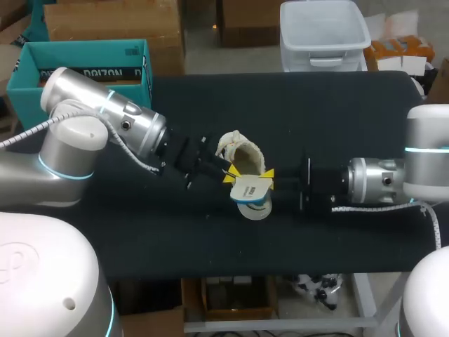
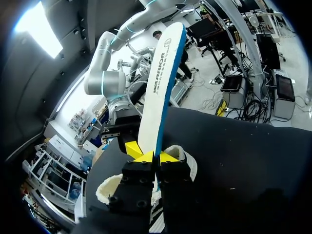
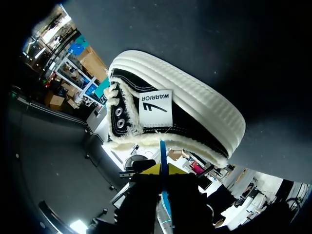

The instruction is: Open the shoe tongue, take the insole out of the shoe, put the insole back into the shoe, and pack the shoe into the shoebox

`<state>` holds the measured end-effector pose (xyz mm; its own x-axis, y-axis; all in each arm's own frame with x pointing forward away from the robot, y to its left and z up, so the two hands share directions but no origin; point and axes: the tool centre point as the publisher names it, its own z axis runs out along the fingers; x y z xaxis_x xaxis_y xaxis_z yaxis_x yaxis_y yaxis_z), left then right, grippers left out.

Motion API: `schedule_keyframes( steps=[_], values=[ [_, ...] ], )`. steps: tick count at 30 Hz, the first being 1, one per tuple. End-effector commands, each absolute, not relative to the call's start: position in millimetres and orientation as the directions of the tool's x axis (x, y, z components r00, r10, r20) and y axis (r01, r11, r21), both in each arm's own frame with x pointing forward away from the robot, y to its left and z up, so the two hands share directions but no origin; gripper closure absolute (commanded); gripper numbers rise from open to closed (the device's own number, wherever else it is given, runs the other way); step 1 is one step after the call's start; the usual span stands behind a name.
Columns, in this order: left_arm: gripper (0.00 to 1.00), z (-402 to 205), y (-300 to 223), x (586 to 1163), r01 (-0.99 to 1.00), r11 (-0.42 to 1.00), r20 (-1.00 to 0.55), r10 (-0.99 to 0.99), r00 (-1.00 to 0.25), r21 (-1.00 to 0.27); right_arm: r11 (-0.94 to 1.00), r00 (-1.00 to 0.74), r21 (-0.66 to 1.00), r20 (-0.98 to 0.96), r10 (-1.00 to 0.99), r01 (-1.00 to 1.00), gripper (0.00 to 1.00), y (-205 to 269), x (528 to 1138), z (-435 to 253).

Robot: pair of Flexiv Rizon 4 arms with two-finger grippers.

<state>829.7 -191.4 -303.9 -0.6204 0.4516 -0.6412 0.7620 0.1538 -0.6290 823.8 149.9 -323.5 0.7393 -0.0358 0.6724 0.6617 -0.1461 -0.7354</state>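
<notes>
A: Your left gripper [image 1: 228, 175] is pinched narrow on the thin white insole with the blue rim [image 1: 251, 192]. In the left wrist view the insole stands on edge between both yellow tips and rises well ahead of them.

B: Your right gripper [image 1: 269, 173] is closed just as narrow on the same insole from the opposite side. The blue rim runs between its fingers [image 3: 152, 169].

A: The black canvas shoe with the white rubber sole and cream fleece lining [image 1: 242, 151] lies right at both your grippers, under their fingertips. Its fleece collar shows on either side of your left fingers. I cannot tell whether the insole's lower end is inside the shoe.

B: All of this sits around the middle of the black desk [image 1: 337, 119], well apart from its far, near and right edges. Your two arms reach in over the desk from left and right, nearly in line.

A: The teal cardboard shoebox [image 1: 144, 77] stands by the desk's far left corner, partly behind your left arm.
</notes>
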Motion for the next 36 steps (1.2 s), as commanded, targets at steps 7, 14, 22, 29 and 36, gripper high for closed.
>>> schedule_keyframes(
  steps=[7,14,22,29,36],
  values=[
    [1.0,-307.0,-200.4,836.9,0.777,0.152,-0.648,0.468,-0.601,-0.611,-0.14,0.756,-0.749,0.655,-0.009,0.647,1.0,159.5,828.1,-320.2],
    [1.0,-306.6,-201.8,838.5,0.795,0.142,-0.65,0.5,-0.572,-0.59,-0.142,0.766,-0.758,0.642,0.004,0.636,1.0,161.9,826.8,-319.7],
    [1.0,-300.4,-203.4,845.5,0.818,0.14,-0.663,0.518,-0.541,-0.558,-0.152,0.778,-0.769,0.628,0.003,0.621,1.0,160.1,820.9,-324.1],
    [1.0,-296.5,-204.7,850.8,0.834,0.142,-0.673,0.526,-0.52,-0.534,-0.159,0.788,-0.779,0.615,-0.004,0.607,0.84,160.1,816.2,-329.9],
    [1.0,-302.4,-203.5,852.7,0.842,0.15,-0.666,0.546,-0.508,-0.519,-0.161,0.794,-0.784,0.607,0.002,0.6,0.61,160.9,817.8,-328.7]
  ],
)
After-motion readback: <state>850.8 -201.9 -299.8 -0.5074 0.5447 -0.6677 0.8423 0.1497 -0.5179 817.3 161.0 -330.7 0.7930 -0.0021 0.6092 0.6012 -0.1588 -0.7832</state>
